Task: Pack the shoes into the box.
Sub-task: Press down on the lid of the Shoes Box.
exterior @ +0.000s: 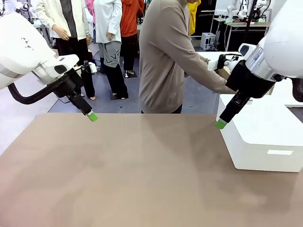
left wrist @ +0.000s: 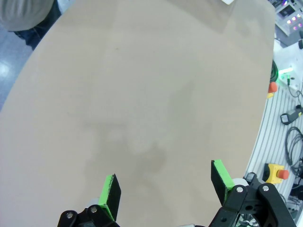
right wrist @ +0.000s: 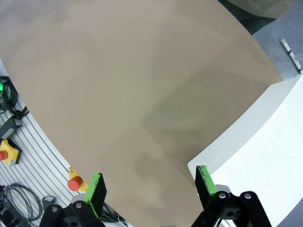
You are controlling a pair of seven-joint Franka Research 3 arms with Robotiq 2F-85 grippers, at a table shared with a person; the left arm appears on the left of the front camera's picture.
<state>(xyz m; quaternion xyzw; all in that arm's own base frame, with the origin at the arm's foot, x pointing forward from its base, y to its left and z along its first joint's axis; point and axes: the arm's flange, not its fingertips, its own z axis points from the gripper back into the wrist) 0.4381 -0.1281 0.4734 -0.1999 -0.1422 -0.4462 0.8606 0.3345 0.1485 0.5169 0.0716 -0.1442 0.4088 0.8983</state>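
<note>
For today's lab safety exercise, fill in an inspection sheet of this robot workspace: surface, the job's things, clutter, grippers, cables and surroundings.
Surface: tan table, bare.
Job's things: nothing seen.
Clutter: big white block at the table's right edge.
Grippers: left gripper open, holding nothing, above the table; right gripper open, holding nothing, beside the block's corner.
Cables: grey cables beside the table, near a red stop button.
Surroundings: person at the far side, reaching toward the right.

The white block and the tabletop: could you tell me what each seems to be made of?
White block: probably moulded plastic or painted board, going by its smooth matte faces and rounded edges. Tabletop: looks like tan laminate, with an even, grainless surface and soft sheen.
</note>
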